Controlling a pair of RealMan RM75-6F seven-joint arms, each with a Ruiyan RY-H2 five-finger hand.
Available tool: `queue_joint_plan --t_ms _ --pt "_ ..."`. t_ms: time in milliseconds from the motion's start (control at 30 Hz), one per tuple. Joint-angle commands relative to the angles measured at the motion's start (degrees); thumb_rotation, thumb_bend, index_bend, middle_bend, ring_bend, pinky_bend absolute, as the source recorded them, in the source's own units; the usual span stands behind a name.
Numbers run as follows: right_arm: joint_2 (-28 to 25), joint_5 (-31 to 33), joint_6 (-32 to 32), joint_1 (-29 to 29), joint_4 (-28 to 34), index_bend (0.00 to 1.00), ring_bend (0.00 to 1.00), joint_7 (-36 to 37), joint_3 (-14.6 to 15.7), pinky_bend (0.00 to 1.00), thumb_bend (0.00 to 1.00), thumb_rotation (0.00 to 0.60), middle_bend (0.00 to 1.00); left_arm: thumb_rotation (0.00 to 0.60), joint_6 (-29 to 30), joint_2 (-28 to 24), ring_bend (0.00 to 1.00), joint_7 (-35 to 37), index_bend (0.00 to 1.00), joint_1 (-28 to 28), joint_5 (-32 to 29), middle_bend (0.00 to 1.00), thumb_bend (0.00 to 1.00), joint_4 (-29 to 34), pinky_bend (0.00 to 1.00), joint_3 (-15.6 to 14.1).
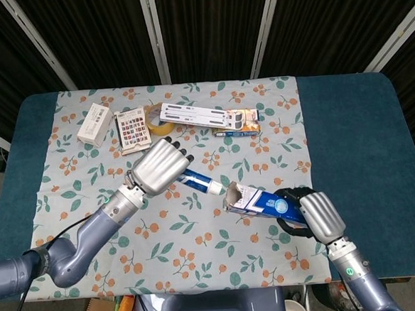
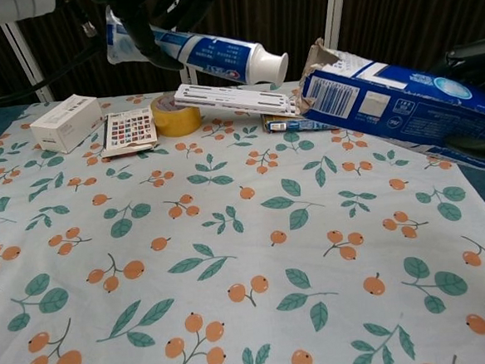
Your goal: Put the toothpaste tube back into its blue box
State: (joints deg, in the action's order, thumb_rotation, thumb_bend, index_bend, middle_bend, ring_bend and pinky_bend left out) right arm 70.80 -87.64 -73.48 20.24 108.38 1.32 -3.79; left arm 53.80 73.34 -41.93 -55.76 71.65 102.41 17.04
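Observation:
My left hand [image 1: 160, 166] grips the toothpaste tube [image 1: 201, 182] above the middle of the table, its white cap pointing right. In the chest view the toothpaste tube [image 2: 217, 57] hangs high, its cap a short gap from the box mouth, with my left hand [image 2: 151, 9] at the top edge. The blue box [image 1: 262, 202] is held by my right hand [image 1: 311, 216] at its right end, the torn open flaps facing left toward the cap. The blue box [image 2: 399, 104] is tilted, and my right hand [image 2: 475, 57] shows dark at the right edge.
At the back of the floral cloth [image 1: 185, 249] lie a white box [image 1: 95, 123], a sticker card [image 1: 133, 129], a yellow tape roll [image 1: 156, 120], a white slotted strip [image 1: 194, 114] and a small blue-orange pack [image 1: 238, 128].

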Motion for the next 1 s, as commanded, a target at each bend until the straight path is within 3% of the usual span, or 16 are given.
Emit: queue_joint_plan --t_ms 33,533,700,1000 --pt "-0.07 -0.02 0.04 -0.01 0.10 0.37 0.42 0.10 0.00 0.40 0.35 0.600 0.48 0.600 0.56 2.13 0.62 -2.27 0.71 -1.67 -2.06 0.71 0.40 0.11 0.65 0.61" --pt "-0.32 0.09 0.58 0.09 0.54 0.37 0.42 0.95 -0.12 0.40 0.35 0.600 0.48 0.600 2.07 7.70 0.62 -7.16 0.71 -5.91 -6.41 0.71 0.40 -1.87 0.65 0.12" --pt "-0.15 0.25 1.06 0.10 0.43 0.37 0.42 1.02 0.18 0.40 0.35 0.600 0.48 0.600 -0.41 6.52 0.62 -11.76 0.71 -9.28 -2.26 0.71 0.40 -3.91 0.65 -1.16" --pt "-0.16 1.79 1.30 -0.01 1.16 0.37 0.42 2.34 -0.36 0.40 0.35 0.600 0.48 0.600 -3.09 6.62 0.61 -13.08 0.70 -13.58 3.35 0.70 0.40 -5.25 0.64 -1.59"
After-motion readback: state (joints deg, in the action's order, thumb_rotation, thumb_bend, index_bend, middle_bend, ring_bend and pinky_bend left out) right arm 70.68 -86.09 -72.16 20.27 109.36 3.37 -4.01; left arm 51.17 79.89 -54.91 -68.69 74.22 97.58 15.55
